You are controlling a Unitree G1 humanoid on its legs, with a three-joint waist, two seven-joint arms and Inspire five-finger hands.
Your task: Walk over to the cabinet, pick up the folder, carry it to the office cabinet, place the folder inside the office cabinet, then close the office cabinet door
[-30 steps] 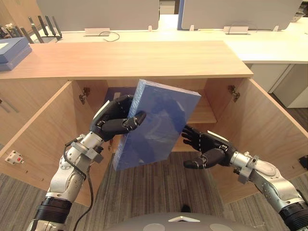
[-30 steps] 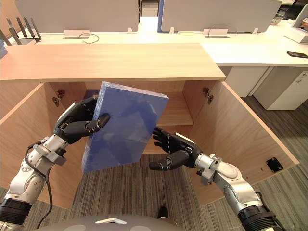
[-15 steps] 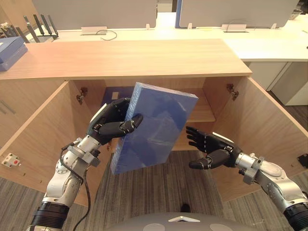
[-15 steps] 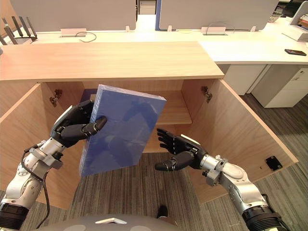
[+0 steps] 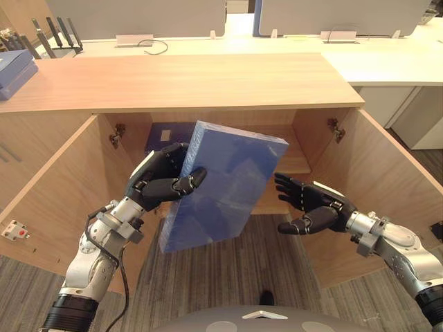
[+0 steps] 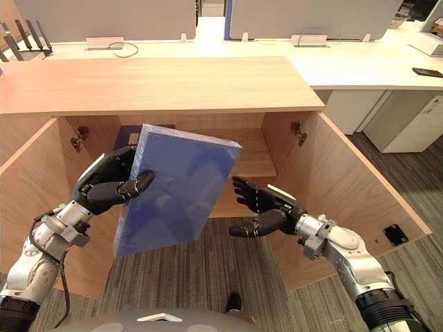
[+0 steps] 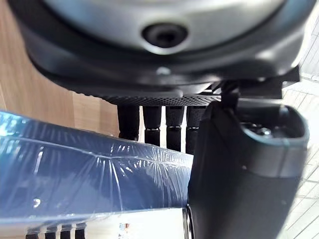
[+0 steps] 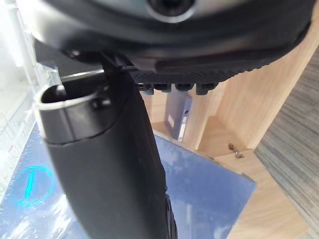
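A thick blue folder [image 5: 221, 183] wrapped in clear film hangs tilted in front of the open wooden cabinet [image 5: 187, 83]. My left hand [image 5: 163, 181] is shut on the folder's left edge, thumb across its front face and fingers behind it; the left wrist view shows the folder [image 7: 89, 174] pinched under the thumb. My right hand [image 5: 311, 206] floats open to the right of the folder, palm turned toward it, a short gap away. Both cabinet doors [image 6: 339, 187] stand swung wide. A shelf [image 6: 249, 155] runs across the cabinet's inside behind the folder.
Another dark blue folder [image 5: 166, 133] lies flat on the cabinet's upper level. A blue box [image 5: 14, 69] lies on the counter at the far left. White desks with dividers [image 6: 360, 62] lie beyond. Grey carpet [image 6: 208, 270] covers the floor below.
My right hand has drawn a little further right, away from the folder. The left hand still holds the folder at much the same spot.
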